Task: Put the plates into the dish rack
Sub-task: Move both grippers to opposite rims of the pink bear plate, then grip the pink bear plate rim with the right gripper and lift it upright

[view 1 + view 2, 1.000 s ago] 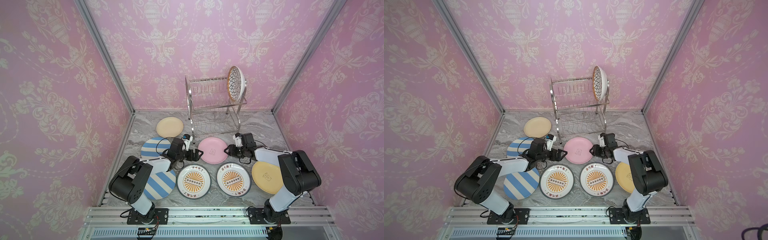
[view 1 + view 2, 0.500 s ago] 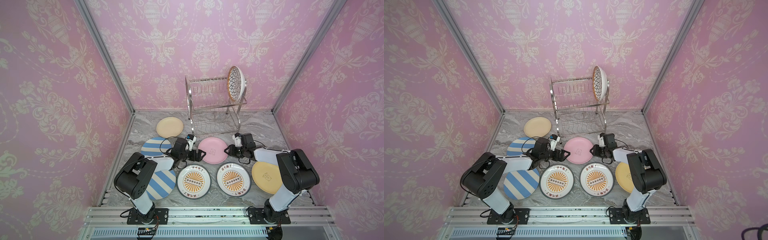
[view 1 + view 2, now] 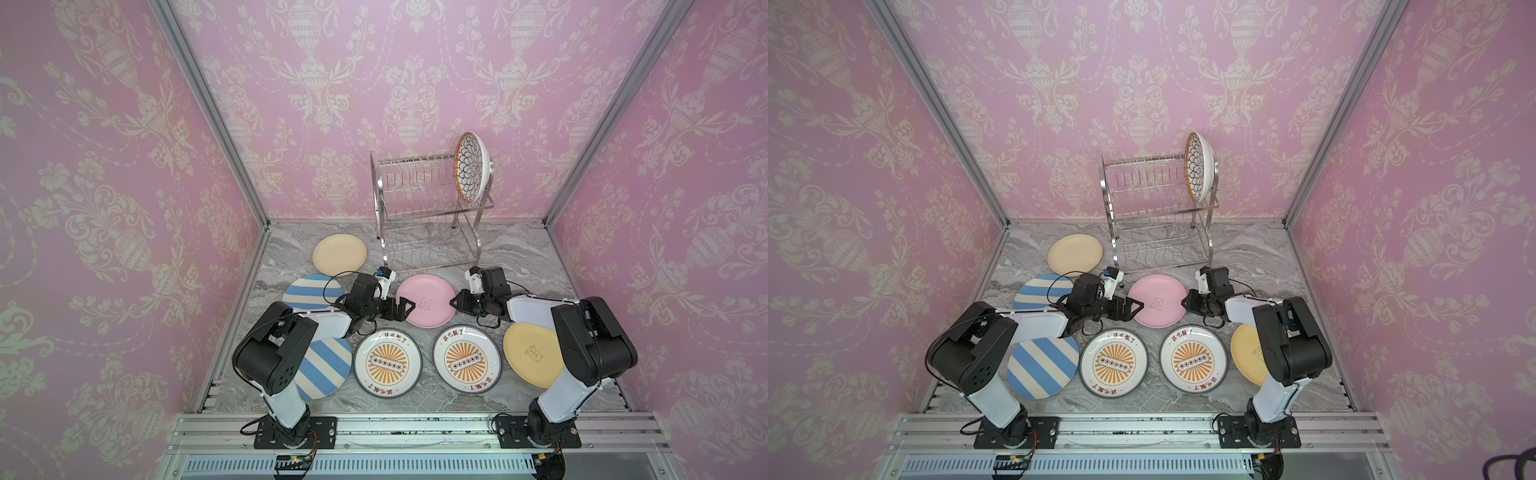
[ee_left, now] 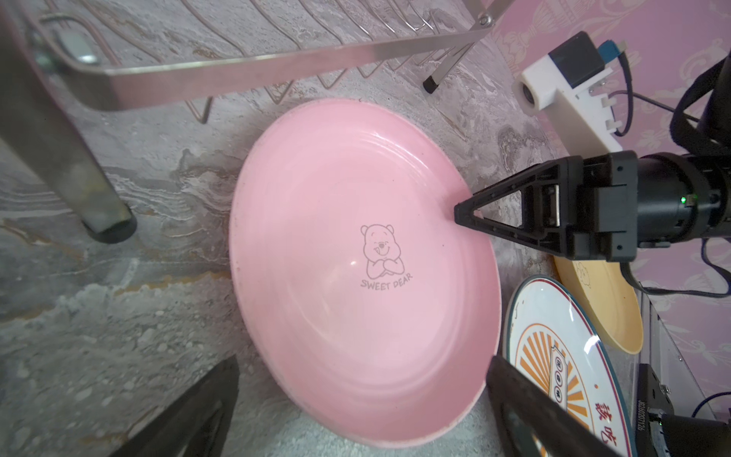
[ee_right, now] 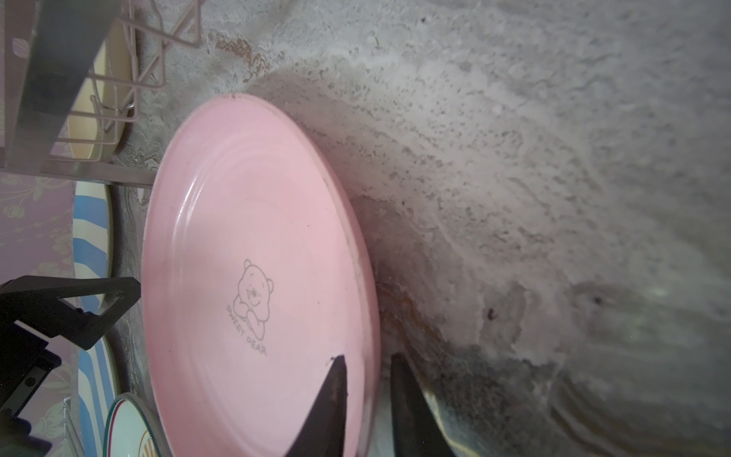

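Note:
The pink plate [image 3: 426, 299] [image 3: 1156, 300] lies on the marble floor in front of the dish rack [image 3: 428, 216] [image 3: 1158, 216]. My right gripper [image 3: 454, 300] [image 5: 367, 358] is at its right rim, closing on it with one finger over the rim and one under. My left gripper [image 3: 406, 311] [image 4: 362, 403] stands open at the plate's left rim, a finger on either side, not gripping. A dark petal-patterned plate [image 3: 471, 168] stands upright at the right end of the rack's top tier.
On the floor lie a cream plate [image 3: 339, 254], two blue-striped plates [image 3: 309, 293] [image 3: 328, 368], two orange sunburst plates [image 3: 387, 364] [image 3: 466, 359] and a yellow plate [image 3: 532, 353] partly under the right arm. The rack's black foot [image 4: 110, 231] stands close to the pink plate.
My left gripper has moved right, up to the pink plate's left rim. The right gripper has stayed at the right rim and its jaws have narrowed onto it.

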Controlling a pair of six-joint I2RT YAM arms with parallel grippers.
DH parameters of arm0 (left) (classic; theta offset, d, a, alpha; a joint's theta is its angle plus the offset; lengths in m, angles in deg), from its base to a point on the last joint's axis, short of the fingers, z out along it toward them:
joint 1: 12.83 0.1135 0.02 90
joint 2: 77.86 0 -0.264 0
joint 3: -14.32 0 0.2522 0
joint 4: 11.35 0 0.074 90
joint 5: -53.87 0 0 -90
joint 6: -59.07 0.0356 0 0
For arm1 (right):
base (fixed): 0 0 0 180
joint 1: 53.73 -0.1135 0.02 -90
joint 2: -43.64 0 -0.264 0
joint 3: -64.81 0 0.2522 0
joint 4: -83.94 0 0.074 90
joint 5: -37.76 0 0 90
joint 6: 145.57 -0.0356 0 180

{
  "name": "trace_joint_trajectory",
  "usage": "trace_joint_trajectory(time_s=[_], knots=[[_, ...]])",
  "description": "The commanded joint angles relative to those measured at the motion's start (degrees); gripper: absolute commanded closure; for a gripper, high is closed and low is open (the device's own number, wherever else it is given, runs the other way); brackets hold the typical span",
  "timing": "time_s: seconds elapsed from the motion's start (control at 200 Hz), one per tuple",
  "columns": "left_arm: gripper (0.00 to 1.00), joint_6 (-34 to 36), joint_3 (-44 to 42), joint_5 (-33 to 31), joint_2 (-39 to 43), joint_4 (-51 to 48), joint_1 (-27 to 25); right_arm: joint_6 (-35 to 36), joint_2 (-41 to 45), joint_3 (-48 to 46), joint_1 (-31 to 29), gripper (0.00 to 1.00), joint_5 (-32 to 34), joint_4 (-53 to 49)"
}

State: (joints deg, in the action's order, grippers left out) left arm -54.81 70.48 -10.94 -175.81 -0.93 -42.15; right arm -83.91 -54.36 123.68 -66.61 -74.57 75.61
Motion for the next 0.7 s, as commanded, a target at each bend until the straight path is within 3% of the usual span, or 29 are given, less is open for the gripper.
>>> trace_joint_trajectory(time_s=[0.0, 0.345, 0.696], knots=[[0.01, 0.5, 1.1, 1.8, 0.2, 1.3, -0.5, 0.7, 0.0, 2.0, -0.6, 0.83, 1.3, -2.2], [0.01, 1.4, 0.4, 1.7, 1.7, 1.4, -0.7, 1.7, 1.8, 7.2, -2.2, 0.91, 4.8, -10.4], [0.01, 5.8, 2.2, -2.0, 10.6, -5.1, -0.6, 3.8, 9.7, 10.5, -2.4, 0.96, 13.0, -22.3]])
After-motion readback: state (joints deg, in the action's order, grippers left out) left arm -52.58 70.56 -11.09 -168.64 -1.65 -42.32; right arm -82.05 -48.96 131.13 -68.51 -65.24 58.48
